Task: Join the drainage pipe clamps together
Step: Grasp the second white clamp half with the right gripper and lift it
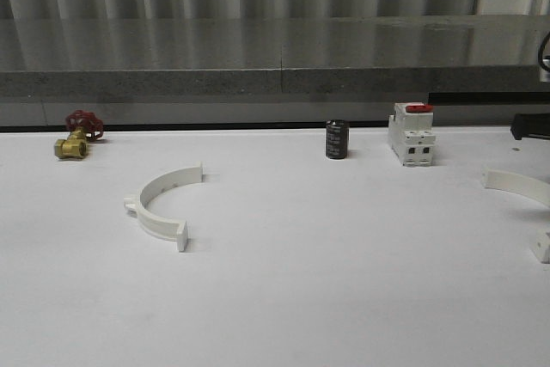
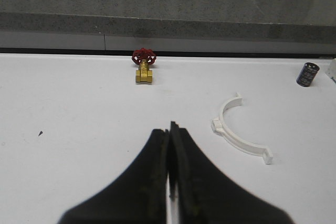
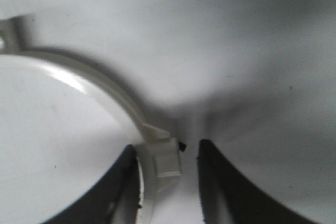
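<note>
One white half-ring drainage pipe clamp (image 1: 160, 206) lies flat on the white table left of centre, its open side facing right; it also shows in the left wrist view (image 2: 231, 137). A second drainage pipe clamp (image 1: 519, 184) lies at the right edge, partly cut off. My left gripper (image 2: 170, 129) hangs shut and empty over bare table, short of the first clamp. My right gripper (image 3: 169, 149) is open and low over the second clamp (image 3: 105, 85). That clamp's square end tab (image 3: 166, 157) sits between the fingers, close to one finger with a gap to the other.
A brass valve with a red handwheel (image 1: 76, 138) sits at the back left. A small black cylinder (image 1: 336, 139) and a white switch with a red top (image 1: 411, 133) stand at the back, right of centre. A grey ledge (image 1: 275, 82) runs behind the table.
</note>
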You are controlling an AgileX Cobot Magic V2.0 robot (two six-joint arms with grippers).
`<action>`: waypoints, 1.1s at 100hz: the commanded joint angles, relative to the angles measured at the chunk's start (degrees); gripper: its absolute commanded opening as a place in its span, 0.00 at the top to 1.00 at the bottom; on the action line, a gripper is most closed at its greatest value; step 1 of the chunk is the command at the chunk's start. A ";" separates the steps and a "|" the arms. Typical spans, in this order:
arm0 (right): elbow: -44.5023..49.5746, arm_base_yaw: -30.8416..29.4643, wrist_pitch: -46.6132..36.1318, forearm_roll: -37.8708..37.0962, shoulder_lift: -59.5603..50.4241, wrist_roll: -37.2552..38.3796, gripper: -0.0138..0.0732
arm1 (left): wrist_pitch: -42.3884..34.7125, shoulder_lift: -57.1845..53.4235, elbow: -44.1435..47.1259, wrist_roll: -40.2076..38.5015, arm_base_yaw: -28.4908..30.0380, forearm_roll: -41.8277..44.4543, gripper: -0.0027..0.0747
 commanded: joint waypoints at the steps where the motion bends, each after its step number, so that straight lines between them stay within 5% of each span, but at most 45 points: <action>1: -1.66 -0.20 -0.12 0.36 -2.56 -0.22 0.79 | -4.19 0.51 -1.38 0.03 0.23 0.09 0.99; 12: -1.66 -0.20 0.04 0.36 -2.56 -0.22 0.93 | -4.19 0.51 -1.38 0.03 0.23 0.09 0.99; 42: -1.66 0.87 1.90 1.82 -5.54 -0.22 0.92 | -4.19 0.51 -1.38 0.03 0.23 0.09 0.99; 74: -6.43 10.40 9.85 1.89 -9.84 2.60 0.92 | -4.19 0.51 -1.38 0.03 0.23 0.09 0.99; 110: -13.40 21.47 10.79 0.83 -7.15 14.45 0.92 | -4.19 0.51 -1.38 0.03 0.23 0.09 0.99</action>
